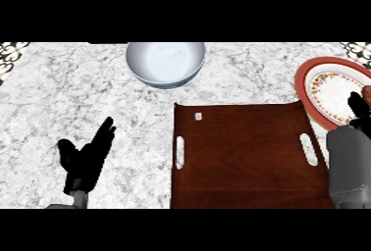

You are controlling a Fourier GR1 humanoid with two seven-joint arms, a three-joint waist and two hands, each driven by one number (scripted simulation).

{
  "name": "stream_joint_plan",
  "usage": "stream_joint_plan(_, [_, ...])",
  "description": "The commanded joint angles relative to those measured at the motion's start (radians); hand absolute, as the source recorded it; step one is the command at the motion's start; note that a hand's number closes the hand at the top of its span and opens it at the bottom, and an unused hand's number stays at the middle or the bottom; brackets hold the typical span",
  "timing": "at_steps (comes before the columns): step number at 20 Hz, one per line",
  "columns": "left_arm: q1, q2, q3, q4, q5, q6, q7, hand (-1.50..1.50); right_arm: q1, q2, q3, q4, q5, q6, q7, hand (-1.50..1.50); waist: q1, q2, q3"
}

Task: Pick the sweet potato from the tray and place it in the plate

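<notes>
Sweet potato (366,93) — over floral-rimmed round plate (326,81)

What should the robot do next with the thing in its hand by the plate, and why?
Probably lower the right hand a little and let go. It sits over the plate at the view's right edge, a brown bit showing beside it, likely the sweet potato, and the tray no longer holds it.

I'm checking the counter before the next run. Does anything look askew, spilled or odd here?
Nothing is spilled or damaged. One oddity: the tray lies bare, with only a small pale speck near its far left corner. The sweet potato peeks out at the view's right edge, by the right hand over the plate. The bowl sits upright.
</notes>
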Motion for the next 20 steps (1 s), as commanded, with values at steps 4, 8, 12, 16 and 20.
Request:
stream_joint_plan(4, [0.025, 0.013, 0.029, 0.039, 0.032, -0.041, 0.024, 0.0, 0.138, 0.141, 0.214, -0.254, -0.102, 0.023, 0.027, -1.5, -0.006, 0.004, -0.008])
stream_joint_plan(8, [0.025, -0.023, 0.002, 0.051, -0.017, 0.0, 0.005, 0.0, 0.208, 0.143, 0.323, -0.232, -0.055, 0.005, 0.127, -1.5, 0.001, 0.004, -0.009])
stream_joint_plan(12, [0.005, 0.001, 0.016, 0.054, -0.004, -0.046, 0.011, 0.0, 0.275, 0.144, 0.415, -0.216, -0.007, -0.019, 0.249, -1.5, 0.003, 0.006, -0.009])
stream_joint_plan(16, [0.059, -0.001, 0.017, 0.032, -0.01, -0.04, -0.005, 0.0, 0.202, 0.144, 0.376, -0.205, 0.112, 0.045, 0.342, -1.5, 0.01, 0.006, -0.01])
stream_joint_plan(20, [-0.006, -0.039, -0.007, 0.017, -0.04, 0.012, 0.061, 0.0, 0.279, 0.144, 0.474, -0.199, 0.187, -0.036, 0.478, -1.5, 0.011, 0.007, -0.009])
